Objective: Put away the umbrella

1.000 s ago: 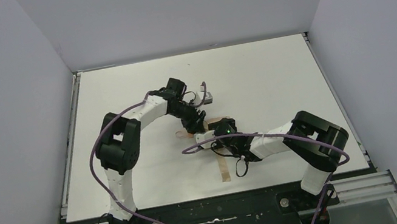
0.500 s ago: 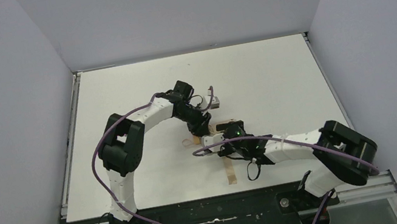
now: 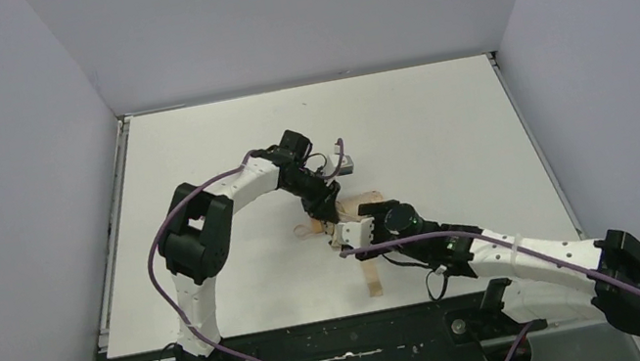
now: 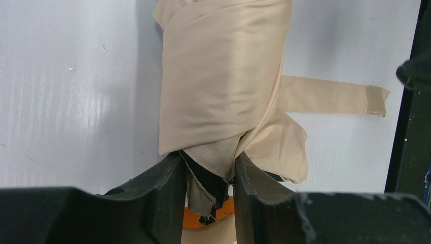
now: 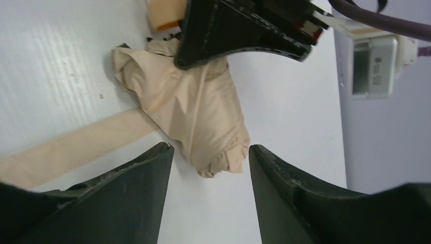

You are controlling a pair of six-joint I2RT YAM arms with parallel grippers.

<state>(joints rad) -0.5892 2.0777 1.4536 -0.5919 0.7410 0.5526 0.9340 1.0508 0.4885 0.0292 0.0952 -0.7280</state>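
Showing the umbrella pinched by the left fingers, right fingers spread; its wrap may be unwound if tugged.

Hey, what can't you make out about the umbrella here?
- Top view: the arms cover most of the umbrella; only tan scraps and the strap show.
- Left wrist view: the top edge cuts off its far end; the left gripper hides the end it clamps.
- Right wrist view: the strap runs off the left edge, beside the open right gripper.
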